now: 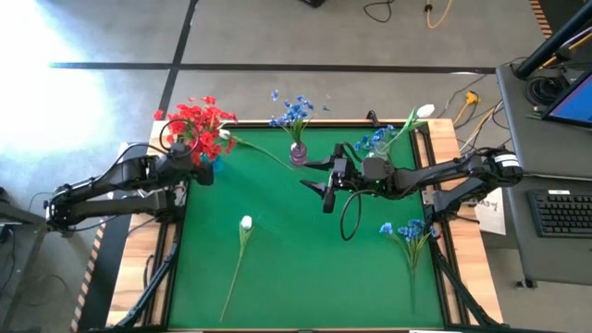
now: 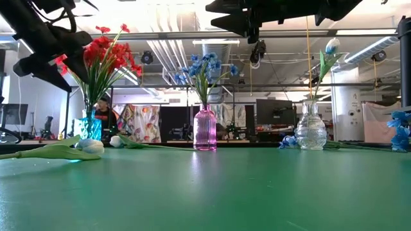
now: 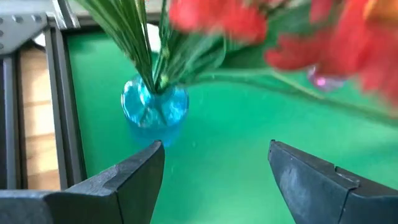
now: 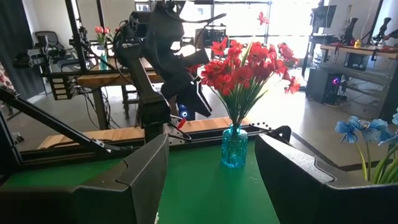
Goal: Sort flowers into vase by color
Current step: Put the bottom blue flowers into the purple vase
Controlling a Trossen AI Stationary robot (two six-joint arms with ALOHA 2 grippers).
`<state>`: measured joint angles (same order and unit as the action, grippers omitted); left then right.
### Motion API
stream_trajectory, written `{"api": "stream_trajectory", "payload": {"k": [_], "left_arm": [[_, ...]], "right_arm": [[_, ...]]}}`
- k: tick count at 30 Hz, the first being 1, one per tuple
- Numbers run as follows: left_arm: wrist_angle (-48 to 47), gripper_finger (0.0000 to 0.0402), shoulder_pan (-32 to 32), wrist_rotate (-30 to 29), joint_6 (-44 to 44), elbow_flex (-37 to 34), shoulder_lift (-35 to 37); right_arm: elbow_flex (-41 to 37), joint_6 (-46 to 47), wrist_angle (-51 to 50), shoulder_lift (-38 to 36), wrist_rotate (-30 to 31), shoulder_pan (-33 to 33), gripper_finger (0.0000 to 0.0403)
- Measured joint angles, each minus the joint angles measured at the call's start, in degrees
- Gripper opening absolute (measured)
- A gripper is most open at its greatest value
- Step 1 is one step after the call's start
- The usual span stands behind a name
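Left gripper (image 1: pixel 205 169), jaws standing open and empty, is hovering beside the blue vase (image 1: pixel 205 168) of red flowers (image 1: pixel 196 117), risking a knock. A white flower (image 1: pixel 245 225) is lying mid-table. Right gripper (image 1: pixel 317 187), open and empty, is hanging near the pink vase (image 1: pixel 298 154); descending could tip it.

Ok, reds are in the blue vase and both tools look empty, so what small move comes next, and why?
Probably lower the left tool toward the white tulip lying loose on the green mat. Its jaws are open and empty near the blue vase, and that tulip lies on its side of the table. The right tool, also open, hovers mid-table.
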<state>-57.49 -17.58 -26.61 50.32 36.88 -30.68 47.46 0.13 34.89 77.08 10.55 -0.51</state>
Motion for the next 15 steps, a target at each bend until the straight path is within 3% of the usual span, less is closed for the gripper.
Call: {"api": "stream_trajectory", "payload": {"k": [10,15], "left_arm": [[-8.81,0.0277,0.31,10.28,-0.5,3.1,0.35],[-9.08,0.0277,0.92,17.42,-3.72,3.81,0.33]], "right_arm": [[0.0,1.03,-2.94,-0.09,-0.48,0.38,0.0233],[1.87,4.26,-11.19,-1.67,-0.48,0.37,0.0233]]}}
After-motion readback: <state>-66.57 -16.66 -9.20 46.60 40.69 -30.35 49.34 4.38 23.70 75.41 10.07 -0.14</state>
